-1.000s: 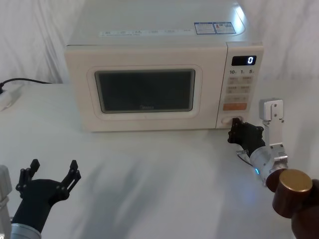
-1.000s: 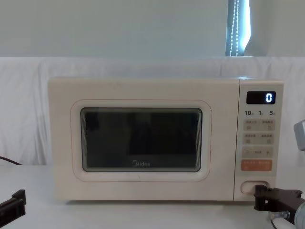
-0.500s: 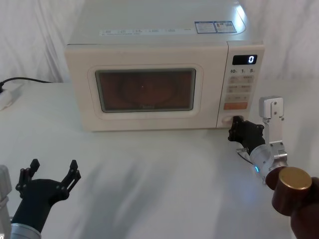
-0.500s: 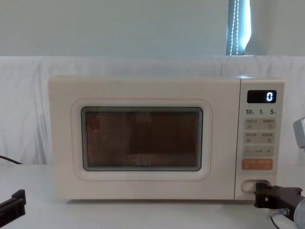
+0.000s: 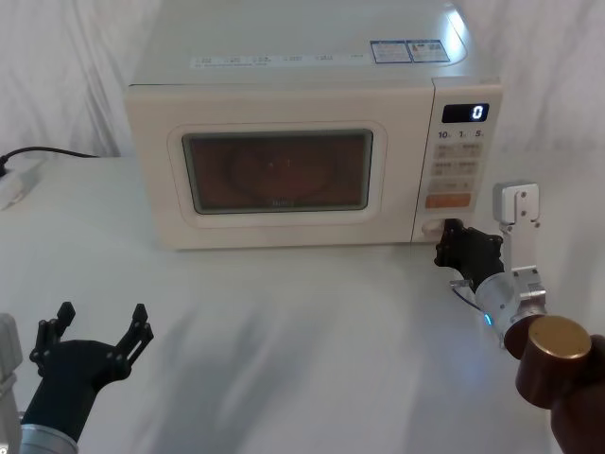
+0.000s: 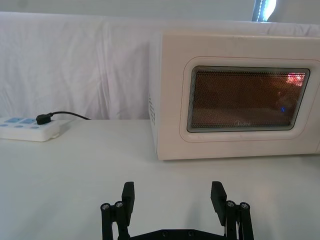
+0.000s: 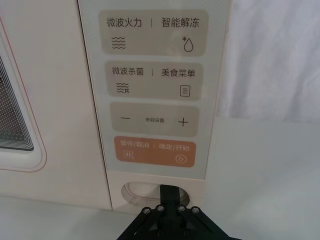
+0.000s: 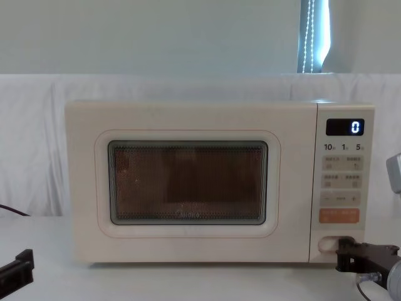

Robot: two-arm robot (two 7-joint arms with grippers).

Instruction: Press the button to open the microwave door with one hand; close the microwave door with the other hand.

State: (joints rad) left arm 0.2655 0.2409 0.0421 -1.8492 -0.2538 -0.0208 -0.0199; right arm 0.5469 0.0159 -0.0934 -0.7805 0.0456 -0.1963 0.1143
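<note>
The cream microwave (image 5: 284, 57) stands at the back of the white table. Its microwave door (image 5: 151, 170) looks about flush with the front, and the window glows orange from inside. My right gripper (image 5: 448, 230) is shut, and its black tip rests against the button (image 7: 140, 192) at the bottom of the control panel. The chest view shows that gripper (image 8: 342, 251) at the button (image 8: 326, 244) from the side. My left gripper (image 5: 99, 326) hovers open near the table's front left, far from the door (image 6: 175, 100), with nothing between its fingers (image 6: 128, 195).
A white power strip (image 6: 27, 128) with a black cable lies on the table left of the microwave. The orange key (image 7: 154, 151) sits just above the button. White cloth hangs behind. Bare table lies between my left gripper and the microwave.
The window turned from dark to lit orange inside. My right gripper stayed at the button and the microwave shifted slightly right. The left arm has not moved.
</note>
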